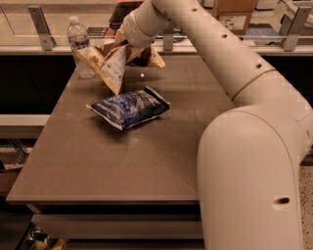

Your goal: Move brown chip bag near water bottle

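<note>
1. The brown chip bag [108,66] is pinched at its crumpled top by the gripper [131,49]. The jaws are closed on the bag's upper edge, and folds of cream-yellow foil stick out to the left and right of them.
2. The bag hangs tilted under the gripper, over the far left part of the table [122,166]. Its white label panel faces the camera and its lowest corner points down. Whether that corner touches the tabletop cannot be told.
3. The bag's upper left corner reaches the water bottle [77,34] and covers part of the bottle's lower half from this angle. Whether the two actually touch cannot be told.
4. The water bottle stands upright at the far left corner of the table, its white cap above the bag.
5. A dark blue bag [128,108] lies flat on the table just nearer than the hanging bag and apart from it.
6. The white arm [220,53] fills the right side — it rises from the bulky near-right segment and stretches to the far left, down to the gripper.
7. Beyond the table's far edge runs a rail with metal brackets, and a cardboard box [234,13] sits at the far right.
</note>
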Robot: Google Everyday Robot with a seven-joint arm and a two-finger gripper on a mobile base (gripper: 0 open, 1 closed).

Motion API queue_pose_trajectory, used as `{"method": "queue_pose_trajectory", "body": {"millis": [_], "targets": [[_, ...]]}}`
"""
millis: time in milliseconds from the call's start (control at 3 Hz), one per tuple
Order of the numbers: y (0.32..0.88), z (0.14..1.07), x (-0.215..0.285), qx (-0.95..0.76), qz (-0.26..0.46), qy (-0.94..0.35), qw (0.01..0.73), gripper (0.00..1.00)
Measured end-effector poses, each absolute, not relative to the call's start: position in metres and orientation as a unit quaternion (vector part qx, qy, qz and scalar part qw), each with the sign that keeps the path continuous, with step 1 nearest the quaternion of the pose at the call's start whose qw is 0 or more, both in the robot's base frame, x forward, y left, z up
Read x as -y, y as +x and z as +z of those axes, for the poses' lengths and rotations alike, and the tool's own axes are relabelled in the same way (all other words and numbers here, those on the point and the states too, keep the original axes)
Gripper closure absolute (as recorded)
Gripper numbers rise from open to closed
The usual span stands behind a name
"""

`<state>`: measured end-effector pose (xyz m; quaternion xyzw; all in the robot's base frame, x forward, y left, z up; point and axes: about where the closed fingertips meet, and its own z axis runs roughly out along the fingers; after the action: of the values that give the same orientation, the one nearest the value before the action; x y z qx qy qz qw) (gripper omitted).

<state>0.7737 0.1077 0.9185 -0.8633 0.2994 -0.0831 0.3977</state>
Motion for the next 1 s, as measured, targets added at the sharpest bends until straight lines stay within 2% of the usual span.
{"method": "queue_pose_trajectory", "body": {"millis": [667, 1000], "targets": [[0.78, 0.897, -0.122, -0.333, -0.102, -0.875, 0.337, 1.0], [0.78, 0.893, -0.124, -0.333, -0.101, -0.876, 0.335, 0.84]]}}
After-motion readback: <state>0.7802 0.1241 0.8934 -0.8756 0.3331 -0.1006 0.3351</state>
